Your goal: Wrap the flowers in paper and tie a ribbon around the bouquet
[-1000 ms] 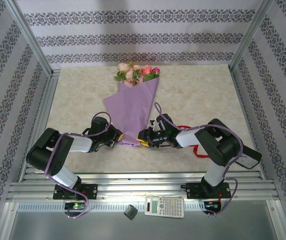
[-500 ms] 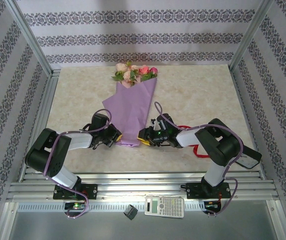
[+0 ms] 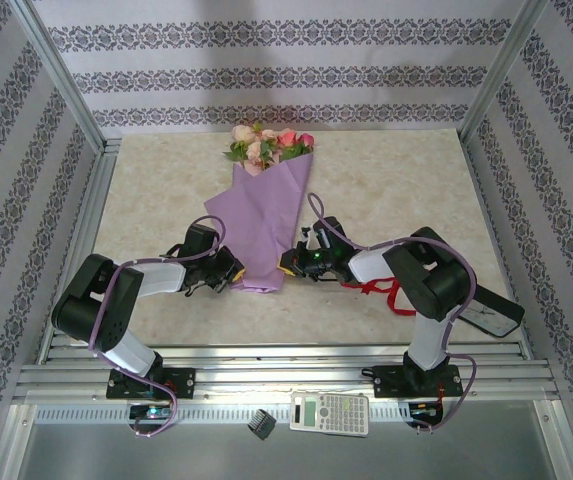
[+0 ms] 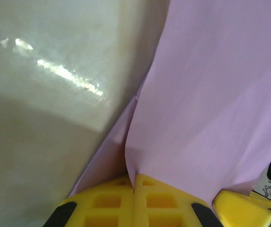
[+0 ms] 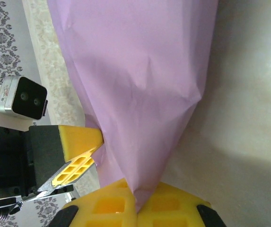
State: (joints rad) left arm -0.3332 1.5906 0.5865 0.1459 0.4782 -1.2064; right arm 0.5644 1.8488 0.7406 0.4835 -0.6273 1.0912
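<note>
Paper [image 3: 261, 215] between left gripper [image 3: 234, 276], right gripper [image 3: 288, 263]

I find the bouquet [image 3: 264, 215] lying on the bench [image 3: 156, 190] near the centre, slanted. The flowers [image 3: 269, 146] are at the far end by the back wall, and the narrow end is nearest the arm bases. My left hand [image 3: 234, 276] sits at the left of that narrow end and my right hand [image 3: 288, 265] at its right, both touching it. The ribbon [image 3: 374, 286] lies on the bench right of the right hand, beside that arm. A calculator [image 3: 329, 412] rests in front of the bench, nearer the right base.
</note>
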